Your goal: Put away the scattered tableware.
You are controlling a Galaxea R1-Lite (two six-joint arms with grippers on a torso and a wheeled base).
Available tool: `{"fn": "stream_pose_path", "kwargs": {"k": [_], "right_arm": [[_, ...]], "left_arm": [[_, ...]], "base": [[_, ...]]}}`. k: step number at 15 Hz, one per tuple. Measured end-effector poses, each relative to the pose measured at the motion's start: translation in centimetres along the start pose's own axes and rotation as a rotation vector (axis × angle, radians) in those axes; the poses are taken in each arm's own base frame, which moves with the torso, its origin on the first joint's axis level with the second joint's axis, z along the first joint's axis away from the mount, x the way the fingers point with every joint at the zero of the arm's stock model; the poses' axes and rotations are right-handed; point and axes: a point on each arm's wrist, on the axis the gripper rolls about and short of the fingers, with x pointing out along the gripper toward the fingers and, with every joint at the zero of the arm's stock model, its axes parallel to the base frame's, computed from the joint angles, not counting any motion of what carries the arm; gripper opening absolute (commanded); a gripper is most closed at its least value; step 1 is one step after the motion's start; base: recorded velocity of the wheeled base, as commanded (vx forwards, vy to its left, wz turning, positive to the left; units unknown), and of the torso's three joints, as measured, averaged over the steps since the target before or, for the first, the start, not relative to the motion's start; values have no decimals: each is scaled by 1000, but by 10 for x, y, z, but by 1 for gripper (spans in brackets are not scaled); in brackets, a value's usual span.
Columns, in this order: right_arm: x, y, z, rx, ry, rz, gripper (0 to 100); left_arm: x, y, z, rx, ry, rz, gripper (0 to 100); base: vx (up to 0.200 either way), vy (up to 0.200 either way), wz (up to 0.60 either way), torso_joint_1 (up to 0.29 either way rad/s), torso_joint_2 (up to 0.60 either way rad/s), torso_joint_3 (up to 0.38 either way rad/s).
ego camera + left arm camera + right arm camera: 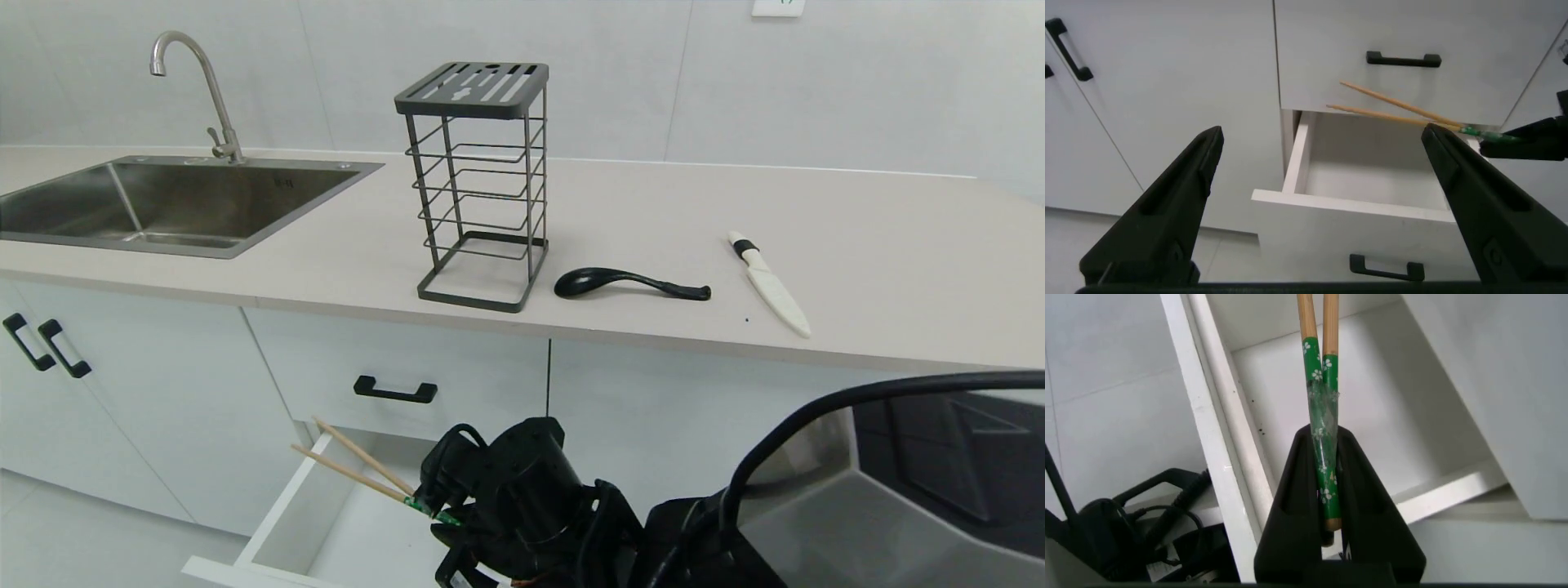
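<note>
A pair of wooden chopsticks (351, 465) with green flowered ends is pinched in my right gripper (433, 510), low in front of the cabinet. They point over the open white drawer (269, 514). In the right wrist view the chopsticks (1319, 392) run out from the shut gripper (1327, 510) above the drawer's inside (1208, 425). My left gripper (1323, 139) hangs open and empty, facing the drawer (1290, 163), with the chopsticks (1396, 110) and right gripper (1503, 140) beyond. On the counter lie a black spoon (629, 283) and a white knife (767, 282).
A dark wire rack (478, 188) stands mid-counter, left of the spoon. A steel sink (163, 200) with a faucet (208, 90) is at the left. Closed cabinet doors with black handles (45, 347) flank the drawer; another shut drawer (395, 390) sits above it.
</note>
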Motion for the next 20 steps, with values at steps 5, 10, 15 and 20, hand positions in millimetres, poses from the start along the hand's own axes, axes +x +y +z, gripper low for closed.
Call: {"fn": "stream_pose_path", "kwargs": {"k": [5, 10, 15, 20], "right_arm": [[18, -4, 0, -67, 36, -4, 0], [37, -21, 1, -53, 36, -25, 0], [58, -33, -16, -55, 73, -8, 0], [73, -35, -22, -56, 79, -5, 0]], "left_arm": [[0, 0, 0, 0, -1, 0, 100], [0, 0, 0, 0, 0, 0, 100], [0, 0, 0, 0, 0, 0, 100], [0, 0, 0, 0, 0, 0, 100]], "base": [[0, 0, 0, -117, 212, 85], [0, 0, 0, 0, 11, 6], [0, 0, 0, 0, 0, 0], [0, 0, 0, 0, 0, 0]]}}
